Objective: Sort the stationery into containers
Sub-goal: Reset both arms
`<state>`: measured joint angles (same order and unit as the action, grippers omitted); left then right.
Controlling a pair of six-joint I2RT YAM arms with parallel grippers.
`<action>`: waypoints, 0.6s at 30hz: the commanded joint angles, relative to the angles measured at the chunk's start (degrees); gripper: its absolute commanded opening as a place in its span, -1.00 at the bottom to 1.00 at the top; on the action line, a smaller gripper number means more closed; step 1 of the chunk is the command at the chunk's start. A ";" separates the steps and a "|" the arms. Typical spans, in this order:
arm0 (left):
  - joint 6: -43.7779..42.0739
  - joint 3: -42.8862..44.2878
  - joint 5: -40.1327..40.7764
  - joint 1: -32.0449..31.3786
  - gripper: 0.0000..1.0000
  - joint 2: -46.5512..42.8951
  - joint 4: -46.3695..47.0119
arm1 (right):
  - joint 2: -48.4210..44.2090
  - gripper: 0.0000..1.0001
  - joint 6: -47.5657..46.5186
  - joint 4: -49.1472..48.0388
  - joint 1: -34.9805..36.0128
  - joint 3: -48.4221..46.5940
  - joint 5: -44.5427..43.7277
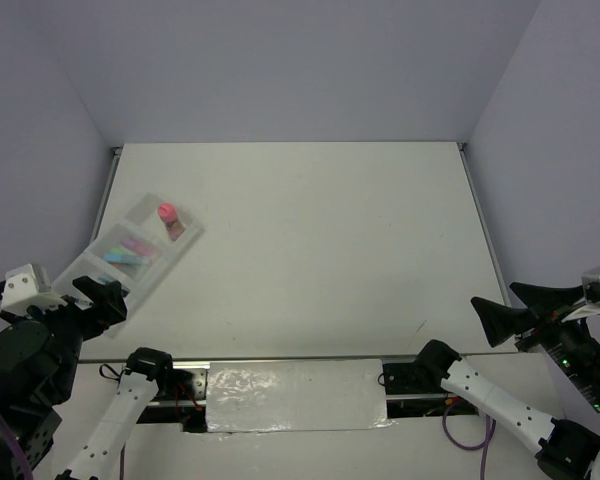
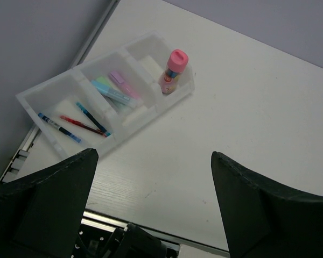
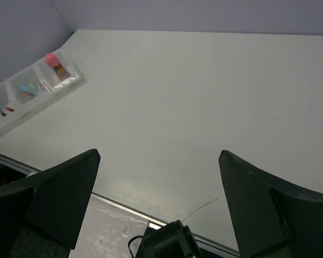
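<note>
— Arms?
— Both at the near corners; left fingers [image 2: 54, 193] and right fingers [image 3: 269, 199] wide apart, empty.
— Stationery [image 2: 112, 91]?
— In the tray [image 2: 43, 86], worktop's [image 1: 330, 250] left edge; only the left wrist view resolves the pens [image 2: 81, 125].

Nothing here can be read: no word, number, brand or sign.

The nearest thing to a label is on the pink-capped tan stick [image 2: 171, 79]. It stands in the end compartment of the clear tray [image 2: 27, 99], out at about 10 o'clock on the surface [image 1: 330, 250]. There is a band of mixed colours round its body just under the cap, which looks like print. It is too small and blurred for me to pick out a single letter.

The thin pens [image 2: 82, 125] and the short markers [image 2: 112, 92] in the other two compartments show only their plain colours, with no marking I can make out.
</note>
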<state>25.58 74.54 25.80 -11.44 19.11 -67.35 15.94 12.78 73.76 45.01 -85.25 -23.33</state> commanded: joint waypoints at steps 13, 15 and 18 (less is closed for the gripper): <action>1.22 0.69 3.29 -1.48 0.99 -0.75 1.08 | 1.02 0.99 1.81 -5.46 0.25 6.06 -0.40; 1.14 0.60 3.47 -1.48 0.99 -0.83 1.08 | 1.19 0.99 1.90 -5.90 0.16 6.24 -0.49; 1.14 0.60 3.38 -1.57 0.99 -0.66 1.26 | 1.54 0.99 2.08 -6.25 0.07 6.50 -0.57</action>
<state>25.98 74.50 28.40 -12.64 18.92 -67.59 15.99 14.26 71.31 45.01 -79.13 -23.20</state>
